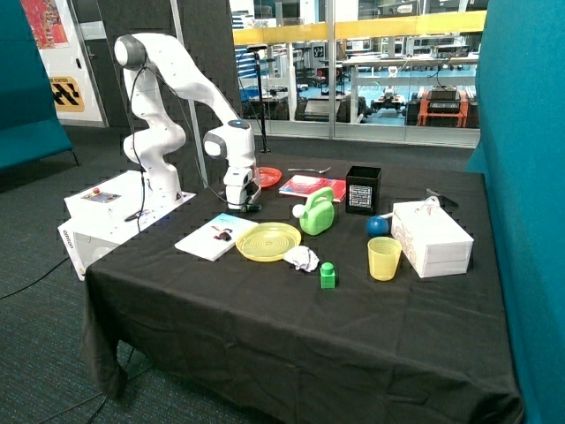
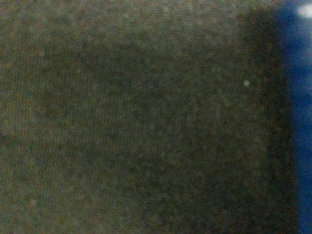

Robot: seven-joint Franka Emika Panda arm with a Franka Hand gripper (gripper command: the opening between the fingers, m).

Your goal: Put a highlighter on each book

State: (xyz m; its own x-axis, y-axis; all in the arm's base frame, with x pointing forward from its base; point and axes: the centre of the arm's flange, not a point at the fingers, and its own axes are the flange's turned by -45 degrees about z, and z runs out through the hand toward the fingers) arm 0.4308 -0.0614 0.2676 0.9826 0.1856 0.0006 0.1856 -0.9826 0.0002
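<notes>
**Gripper low at the tablecloth beside the white book**

The Franka arm [image 1: 168,79] bends down so that its gripper [image 1: 243,207] sits right at the black tablecloth [image 1: 265,327], just beyond the far edge of the white book [image 1: 216,237] and near the round red plate [image 1: 267,177]; whether its claw is spread or pressed together cannot be told from either view; the wrist view shows only dark cloth weave [image 2: 136,126] very close up, with a blue strip [image 2: 298,122] along one edge that cannot be identified.

The white book lies flat near the table's front corner, touching or just beside the yellow plate [image 1: 267,240]; the red book [image 1: 309,187] lies flat farther back, between the red plate and the black box [image 1: 363,189], with the green watering can [image 1: 318,213] just in front of it; no highlighter rests on either book.

Elsewhere on the cloth: a crumpled white wad [image 1: 302,258], a green block [image 1: 327,276], a yellow cup [image 1: 384,258], a blue ball [image 1: 378,225], and a white carton [image 1: 431,237].
</notes>
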